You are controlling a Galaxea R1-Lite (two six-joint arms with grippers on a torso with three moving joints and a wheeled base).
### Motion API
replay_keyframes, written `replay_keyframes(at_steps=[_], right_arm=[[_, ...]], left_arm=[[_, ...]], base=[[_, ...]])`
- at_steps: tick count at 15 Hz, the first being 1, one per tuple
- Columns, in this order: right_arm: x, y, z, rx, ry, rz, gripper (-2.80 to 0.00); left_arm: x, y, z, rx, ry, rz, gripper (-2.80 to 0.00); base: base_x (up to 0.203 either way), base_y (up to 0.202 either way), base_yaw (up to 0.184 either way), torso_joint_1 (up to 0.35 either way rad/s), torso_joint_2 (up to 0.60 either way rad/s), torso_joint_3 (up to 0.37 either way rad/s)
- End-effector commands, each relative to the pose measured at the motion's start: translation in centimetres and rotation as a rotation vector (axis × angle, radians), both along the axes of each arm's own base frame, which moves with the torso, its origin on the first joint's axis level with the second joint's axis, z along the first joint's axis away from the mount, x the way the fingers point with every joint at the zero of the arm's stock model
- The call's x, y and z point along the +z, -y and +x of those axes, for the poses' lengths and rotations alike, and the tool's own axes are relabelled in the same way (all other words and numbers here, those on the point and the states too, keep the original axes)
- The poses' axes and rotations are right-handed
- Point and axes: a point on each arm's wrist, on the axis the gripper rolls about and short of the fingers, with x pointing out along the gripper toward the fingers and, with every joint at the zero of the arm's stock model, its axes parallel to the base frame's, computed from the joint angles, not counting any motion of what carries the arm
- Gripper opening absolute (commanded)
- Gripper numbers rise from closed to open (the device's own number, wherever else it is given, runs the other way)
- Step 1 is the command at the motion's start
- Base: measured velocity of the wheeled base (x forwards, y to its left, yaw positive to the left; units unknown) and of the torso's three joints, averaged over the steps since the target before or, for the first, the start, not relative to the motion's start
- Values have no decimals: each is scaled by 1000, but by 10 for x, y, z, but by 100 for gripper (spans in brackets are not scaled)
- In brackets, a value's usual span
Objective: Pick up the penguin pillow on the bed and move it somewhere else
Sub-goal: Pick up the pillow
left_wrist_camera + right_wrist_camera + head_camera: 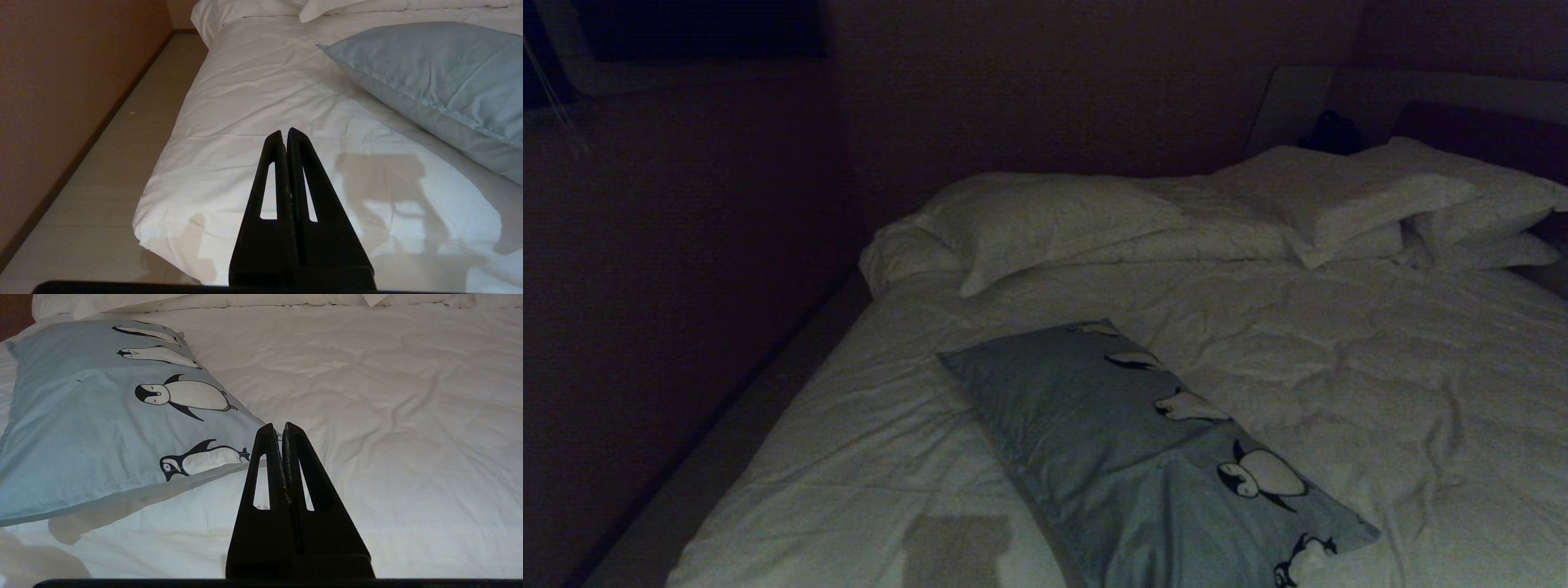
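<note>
Two tools show only in their own wrist views, and neither appears in the head view. The left tool [284, 132] has its black fingers pressed tip to tip, closed on nothing, and hangs above the near left corner of the bed [253, 94], apart from the bedding. The right tool [277, 428] is likewise closed and empty, hanging over the white duvet [388, 416] just beside the near end of the penguin pillow [81, 428] without touching it.

That grey-blue pillow [1094, 433] lies flat on the duvet [1339, 367] in the near middle of the bed [833, 457], set on a slant, its far corner toward the white pillows and its near end toward the robot. A row of black-and-white penguins runs along its right-hand edge; the rest of the cover is plain. In the left wrist view only its plain side [429, 73] shows, with the wrinkled sheet beside it carrying a soft shadow.

At the far end of the bed several white pillows [1045, 220] are piled loosely, one to the left and others [1347, 196] stacked to the right, in front of a dark headboard [1486, 131]. A strip of pale floor [106, 171] runs between the bed's left side and a brown wall [61, 81].
</note>
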Motion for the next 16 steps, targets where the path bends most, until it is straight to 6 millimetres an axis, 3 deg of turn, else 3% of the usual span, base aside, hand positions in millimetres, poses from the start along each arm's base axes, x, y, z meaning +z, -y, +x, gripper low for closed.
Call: replay_keyframes(at_steps=[1, 9, 13, 16], right_arm=[[0, 0, 0, 1, 0, -1, -280], [5, 0, -2, 10, -3, -47, -280], [60, -2, -20, 97, 37, -44, -280], [94, -3, 5, 155, -93, -31, -280]], left_arm=[[0, 0, 0, 0, 0, 0, -280], [0, 0, 0, 0, 0, 0, -280], [0, 0, 0, 0, -1, 0, -280], [0, 0, 0, 0, 0, 0, -280]], base=[[0, 0, 0, 0, 0, 0], [0, 0, 0, 0, 0, 0], [0, 0, 0, 0, 0, 0], [0, 0, 0, 0, 0, 0]])
